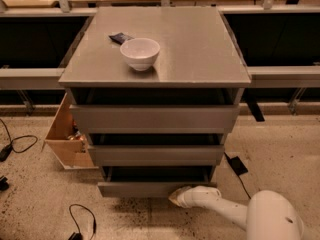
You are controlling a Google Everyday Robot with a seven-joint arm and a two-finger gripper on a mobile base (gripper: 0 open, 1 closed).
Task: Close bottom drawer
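The white arm point(227, 210) comes in low from the lower right, its forearm nearly level over the floor and stretched leftward; its tool point(176, 196) sits at the right part of the bottom drawer point(142, 189) front; how wide the tool stands I cannot tell; the drawer, lowest in the grey cabinet point(155, 118), juts out a little; its tray lies in shadow; the arm's bulky rear part is cut off at the lower edge.

White bowl point(140, 53) just beside a small dark object point(121, 37) on the grey bench point(200, 49); wooden box point(67, 139) on the floor at left; gripper point(176, 196) low at the bench's front.
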